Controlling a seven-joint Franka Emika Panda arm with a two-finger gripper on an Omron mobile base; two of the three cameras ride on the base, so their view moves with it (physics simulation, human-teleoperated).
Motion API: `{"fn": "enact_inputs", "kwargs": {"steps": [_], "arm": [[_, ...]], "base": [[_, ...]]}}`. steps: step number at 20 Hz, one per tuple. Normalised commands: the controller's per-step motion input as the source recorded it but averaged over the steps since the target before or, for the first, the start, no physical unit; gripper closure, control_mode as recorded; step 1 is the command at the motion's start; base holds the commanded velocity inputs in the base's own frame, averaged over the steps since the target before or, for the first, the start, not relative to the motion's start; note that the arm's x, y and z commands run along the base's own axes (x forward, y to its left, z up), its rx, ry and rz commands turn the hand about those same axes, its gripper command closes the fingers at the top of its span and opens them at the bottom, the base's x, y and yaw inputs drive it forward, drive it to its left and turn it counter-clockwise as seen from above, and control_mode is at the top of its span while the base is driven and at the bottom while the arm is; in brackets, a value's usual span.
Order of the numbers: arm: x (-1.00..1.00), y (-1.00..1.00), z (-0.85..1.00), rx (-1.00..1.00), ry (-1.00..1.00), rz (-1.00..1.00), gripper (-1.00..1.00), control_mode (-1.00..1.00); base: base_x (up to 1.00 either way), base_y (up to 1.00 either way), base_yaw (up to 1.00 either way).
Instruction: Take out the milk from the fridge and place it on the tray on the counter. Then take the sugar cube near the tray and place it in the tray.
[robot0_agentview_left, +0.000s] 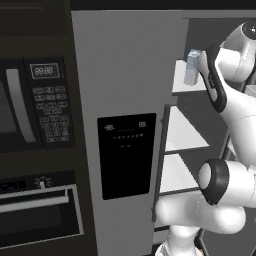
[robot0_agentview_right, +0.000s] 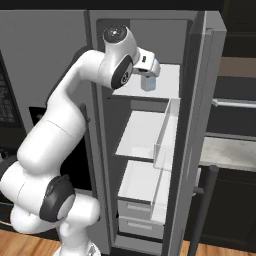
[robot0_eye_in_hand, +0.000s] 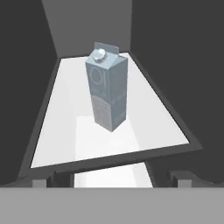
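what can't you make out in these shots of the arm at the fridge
- Milk: in the left base view the arm's wrist covers its right side.
- Gripper: in the hand view its fingertips show wide apart at the bottom edge; in the right base view the hand blocks it.
- Printing on the carton: too small to read.
- Fridge drawers: the bin edge on their right partly hides them.

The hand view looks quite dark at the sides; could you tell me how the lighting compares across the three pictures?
Hand view: the shelf is bright, the fridge walls dark, the milk evenly lit. Left base view: dim and slightly soft. Right base view: shelves bright, no glare.
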Motion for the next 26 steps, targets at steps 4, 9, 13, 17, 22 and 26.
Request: {"fn": "enact_inputs", "kwargs": {"steps": [4, 9, 13, 17, 22, 26], "arm": [[0.38, 0.0, 0.0, -0.01, -0.08, 0.0, -1.0, -1.0], [0.34, 0.0, 0.0, 0.0, -0.16, 0.0, -1.0, -1.0], [0.49, 0.0, 0.0, 0.0, -0.06, 0.0, -1.0, -1.0], [0.4, -0.03, 0.0, 0.0, 0.0, 0.0, -1.0, -1.0], [0.42, 0.0, 0.0, 0.0, 0.05, 0.0, -1.0, -1.0], [0.35, 0.0, 0.0, 0.0, 0.03, -0.02, -1.0, -1.0]], "base": [[0.0, 0.0, 0.0], [0.0, 0.0, 0.0], [0.0, 0.0, 0.0], [0.0, 0.0, 0.0], [0.0, 0.0, 0.0], [0.0, 0.0, 0.0]]}}
